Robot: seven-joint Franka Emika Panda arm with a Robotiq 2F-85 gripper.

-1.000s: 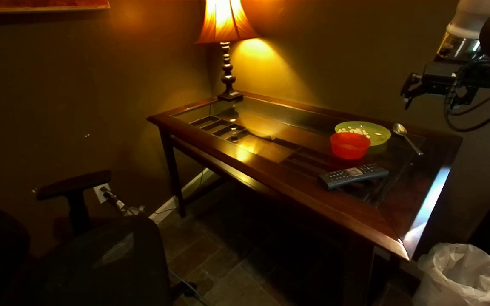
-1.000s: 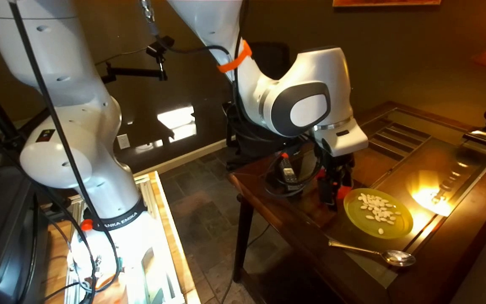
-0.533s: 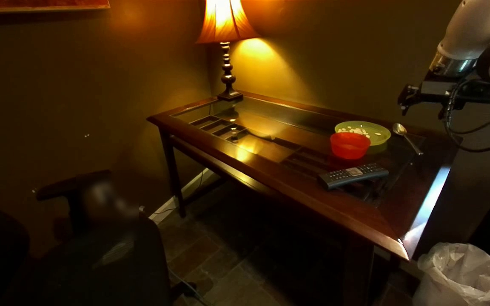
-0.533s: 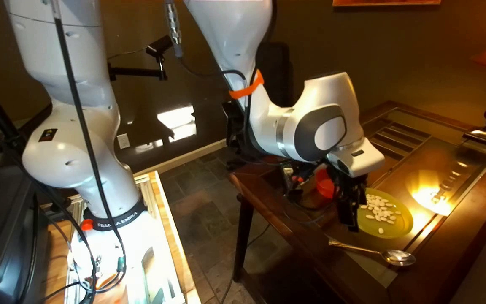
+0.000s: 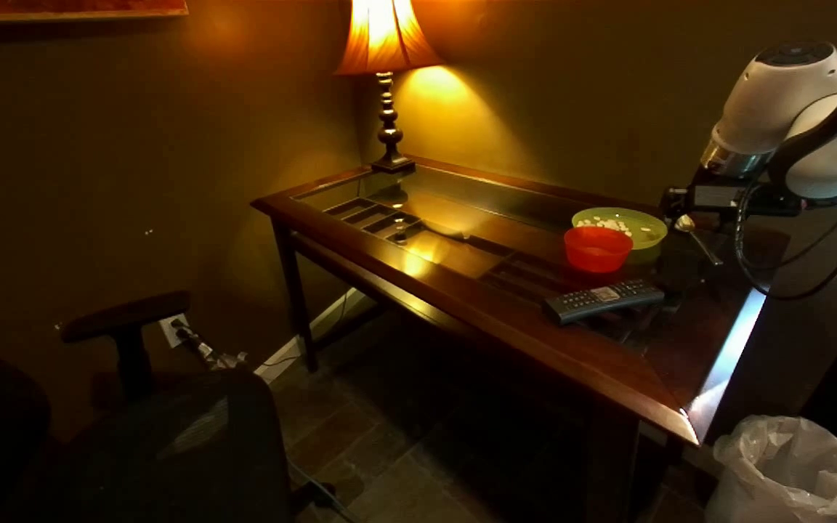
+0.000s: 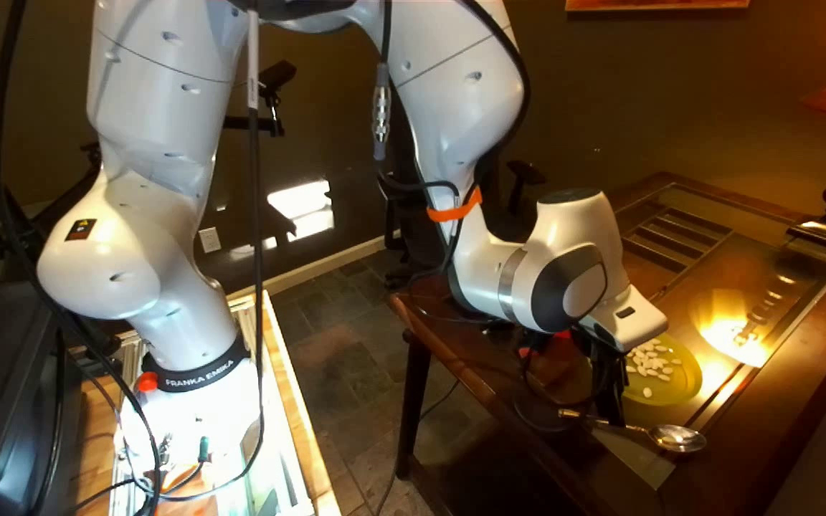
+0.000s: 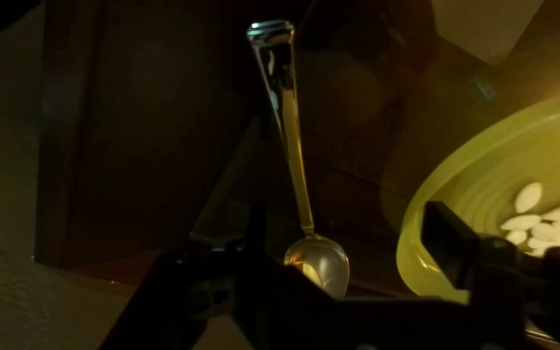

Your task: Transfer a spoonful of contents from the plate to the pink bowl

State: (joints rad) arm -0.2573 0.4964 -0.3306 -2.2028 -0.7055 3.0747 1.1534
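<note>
The pink bowl [image 5: 598, 250], which looks red here, stands beside the yellow-green plate [image 5: 649, 234]; the arm hides most of it in an exterior view [image 6: 562, 335]. White seed-like pieces [image 6: 648, 360] lie on the plate, which also shows in the wrist view [image 7: 413, 243]. A metal spoon [image 6: 677, 438] lies on the table beside the plate. My gripper [image 5: 673, 207] is low over the table by the spoon. In the wrist view the open gripper [image 7: 348, 223] has the spoon [image 7: 290, 131] between its fingers' lines, apart from both; one finger overlaps the plate's rim.
A dark remote [image 5: 607, 298] lies in front of the bowl. A lit lamp [image 5: 389, 134] stands at the table's far corner. The glass-topped wooden table [image 5: 462, 305] has a chair [image 5: 193, 428] beside it. A bin with a white liner [image 5: 789, 472] stands by its end.
The arm has reached forward and down, and my gripper has come from above the table to low beside the spoon and plate. The bowl, plate, spoon and remote have not moved.
</note>
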